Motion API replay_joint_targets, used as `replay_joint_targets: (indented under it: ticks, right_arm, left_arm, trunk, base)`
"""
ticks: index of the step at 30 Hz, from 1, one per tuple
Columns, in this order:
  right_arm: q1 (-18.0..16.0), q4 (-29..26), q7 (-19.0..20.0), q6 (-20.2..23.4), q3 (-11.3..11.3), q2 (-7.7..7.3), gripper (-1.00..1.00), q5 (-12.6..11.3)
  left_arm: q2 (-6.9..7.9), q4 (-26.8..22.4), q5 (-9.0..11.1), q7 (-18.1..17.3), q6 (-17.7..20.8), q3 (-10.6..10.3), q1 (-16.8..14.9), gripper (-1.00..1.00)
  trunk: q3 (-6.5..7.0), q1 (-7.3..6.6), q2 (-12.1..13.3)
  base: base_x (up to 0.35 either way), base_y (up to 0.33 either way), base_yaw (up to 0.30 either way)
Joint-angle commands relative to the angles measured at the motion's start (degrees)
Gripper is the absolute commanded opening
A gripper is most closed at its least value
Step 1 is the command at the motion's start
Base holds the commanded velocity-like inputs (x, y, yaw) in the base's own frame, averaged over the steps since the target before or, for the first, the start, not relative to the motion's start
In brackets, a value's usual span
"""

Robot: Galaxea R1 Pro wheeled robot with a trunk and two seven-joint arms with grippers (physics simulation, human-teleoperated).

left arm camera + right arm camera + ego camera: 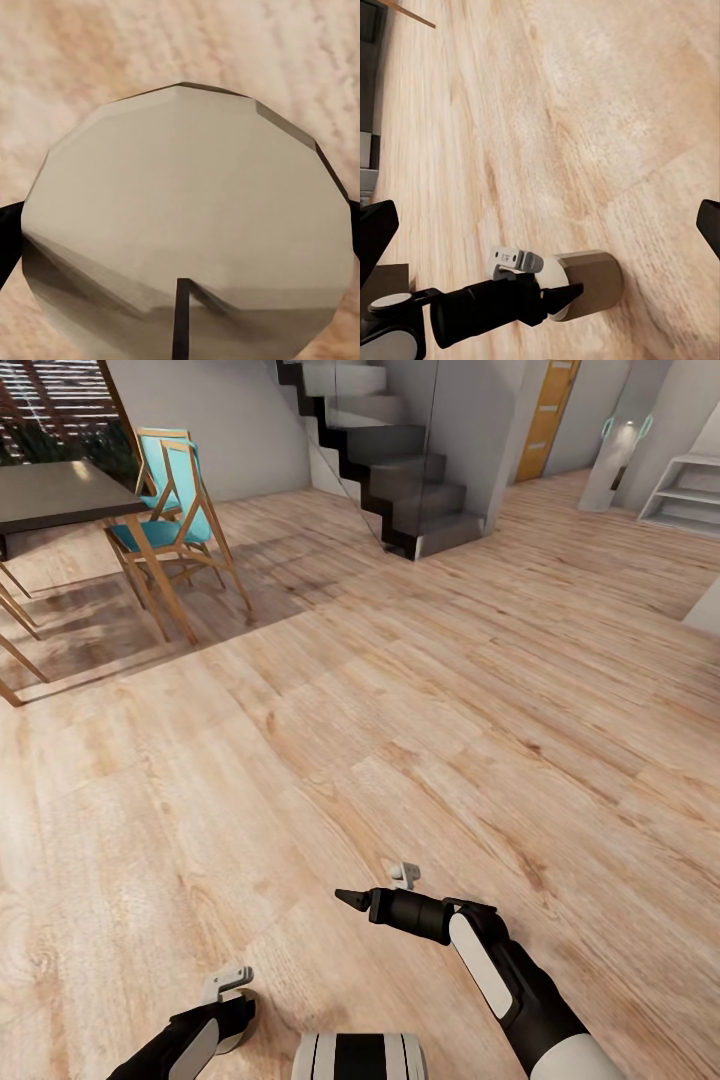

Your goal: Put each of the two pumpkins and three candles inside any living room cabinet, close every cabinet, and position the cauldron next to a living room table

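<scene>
Beige candle [594, 283] sat pinched in left end effector [232, 1002]; right end effector [378, 887] was spread, empty; stowing evidently remained.

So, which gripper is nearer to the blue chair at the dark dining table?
Right, slightly. The left gripper is low in the head view, below the blue chair; the right gripper is further forward. Both are far away.

Black arms with white panels, black pointed end effector [352, 900] tips, striped base
</scene>
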Motion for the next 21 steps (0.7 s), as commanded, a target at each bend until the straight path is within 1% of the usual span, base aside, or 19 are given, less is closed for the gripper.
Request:
replay_joint_targets:
  ticks: [1,17,21]
  right_arm:
    - [0.0,0.0,0.0,0.4,0.0,0.01,1.0,-0.3]
    - [0.0,0.4,-0.1,0.4,0.0,0.06,1.0,-0.3]
    - [0.0,0.4,-0.1,0.4,0.0,0.05,1.0,-0.3]
  left_arm:
    - [0.08,-0.1,0.5,0.5,0.2,-0.5,0.0,-1.0]
    - [0.08,-0.1,0.5,0.5,0.2,-0.4,0.0,-1.0]
    - [0.08,-0.1,0.5,0.5,0.2,-0.4,0.0,-1.0]
  trunk:
    - [-0.04,-0.01,0.0]
    - [-0.04,-0.01,0.0]
    - [0.84,-0.11,0.0]
  base:
    - [0.0,0.0,0.0]
    - [0.0,0.0,0.0]
    - [0.0,0.0,0.0]
